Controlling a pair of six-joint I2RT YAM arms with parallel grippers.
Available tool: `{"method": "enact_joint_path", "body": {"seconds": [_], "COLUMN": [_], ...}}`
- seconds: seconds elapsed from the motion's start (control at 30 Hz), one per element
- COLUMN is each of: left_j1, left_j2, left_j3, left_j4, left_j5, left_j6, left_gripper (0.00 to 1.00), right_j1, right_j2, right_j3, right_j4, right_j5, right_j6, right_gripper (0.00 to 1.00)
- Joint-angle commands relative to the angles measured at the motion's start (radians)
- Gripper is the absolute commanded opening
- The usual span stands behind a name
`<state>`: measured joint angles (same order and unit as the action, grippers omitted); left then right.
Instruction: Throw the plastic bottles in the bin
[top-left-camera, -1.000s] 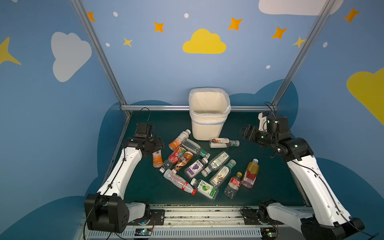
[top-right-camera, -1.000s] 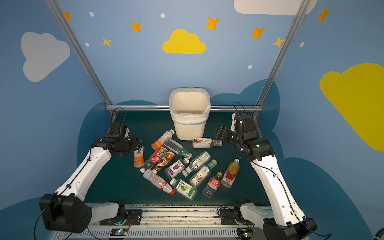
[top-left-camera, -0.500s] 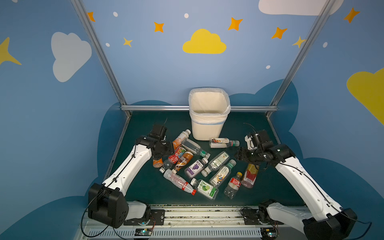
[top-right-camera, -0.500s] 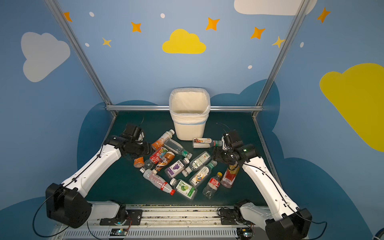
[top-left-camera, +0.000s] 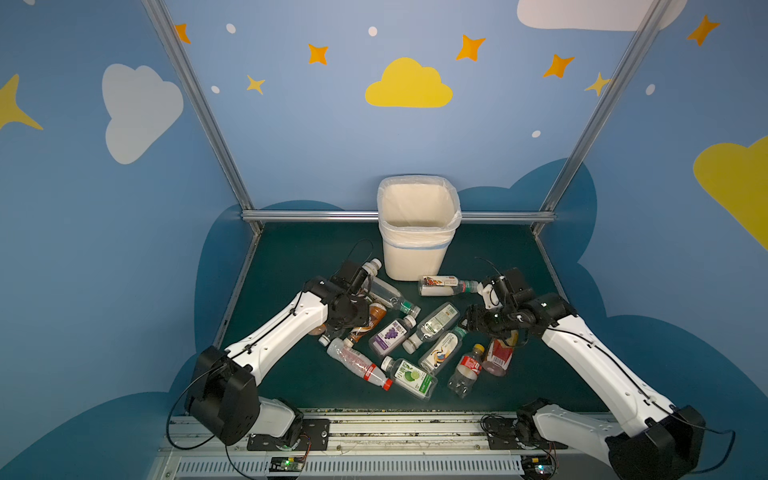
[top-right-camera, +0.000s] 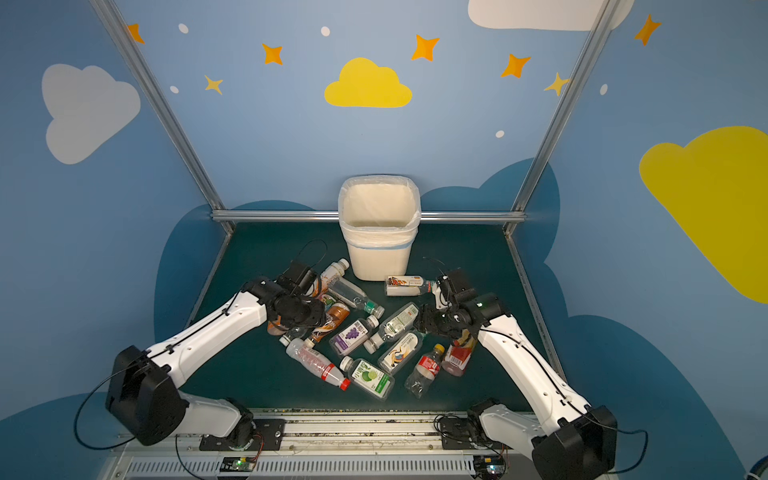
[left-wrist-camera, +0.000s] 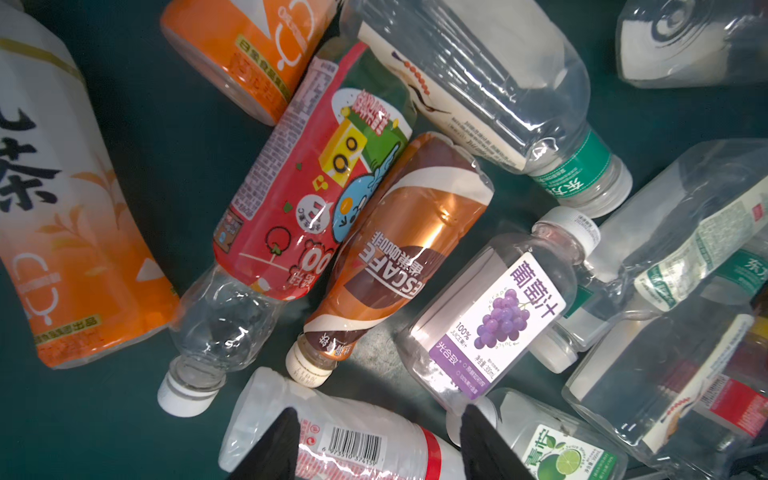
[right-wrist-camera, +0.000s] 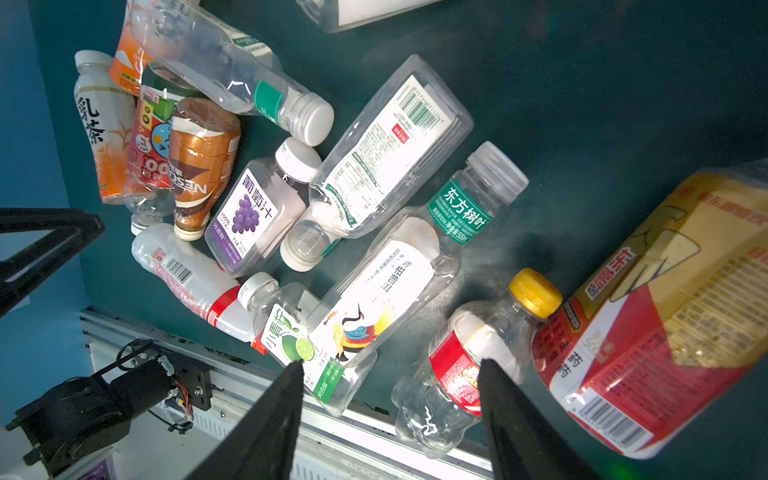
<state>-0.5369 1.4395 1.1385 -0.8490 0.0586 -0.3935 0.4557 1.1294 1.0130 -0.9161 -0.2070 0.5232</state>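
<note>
Now, nearest your side of the dark green desk lie a white bottle with a red band and red cap, a clear bottle with a green lime label and a clear bottle with a red label and yellow cap, all on their sides. Just behind them both arms hover over the pile. Your left jaws stand partly apart with nothing between them, black fingertips above the spot where a red cartoon-labelled bottle lies against a brown coffee bottle. Your right jaws are likewise parted and empty, hanging near a clear bottle with a crane picture and a large red-and-yellow labelled bottle. The step in hand looks like the reach before a pick; which bottle each arm is aimed at I cannot tell. The bottles touch and overlap, so your next move calls for choosing one with free flanks, squaring the jaws across its body and lowering before closing. Farther back a white-labelled bottle lies alone just in front of the cream-white lined bin, which stands upright at the far edge; no bottle shows in the part of its inside you can see.
</note>
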Motion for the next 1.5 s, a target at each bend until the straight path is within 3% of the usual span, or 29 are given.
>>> {"method": "enact_joint_path", "body": {"seconds": [0.0, 0.4, 0.83, 0.97, 1.47], "left_j1": [-0.008, -0.023, -0.024, -0.024, -0.023], "left_j2": [0.023, 0.22, 0.368, 0.404, 0.487], "left_j3": [0.035, 0.155, 0.267, 0.297, 0.333], "left_j4": [0.008, -0.01, -0.053, -0.068, -0.086], "left_j5": [-0.04, 0.003, -0.051, -0.054, -0.045], "left_j6": [0.024, 0.127, 0.204, 0.218, 0.246], "left_gripper": [0.65, 0.66, 0.7, 0.75, 0.75], "right_j1": [0.006, 0.007, 0.007, 0.006, 0.007], "right_j2": [-0.014, -0.023, -0.022, -0.025, -0.019], "right_j3": [-0.024, -0.025, -0.038, -0.039, -0.04], "right_j4": [-0.003, -0.022, -0.009, -0.01, -0.008], "right_j5": [-0.008, -0.011, -0.011, -0.004, 0.015], "right_j6": [-0.011, -0.031, -0.007, -0.001, 0.007], "right_gripper": [0.67, 0.68, 0.71, 0.71, 0.72]}}
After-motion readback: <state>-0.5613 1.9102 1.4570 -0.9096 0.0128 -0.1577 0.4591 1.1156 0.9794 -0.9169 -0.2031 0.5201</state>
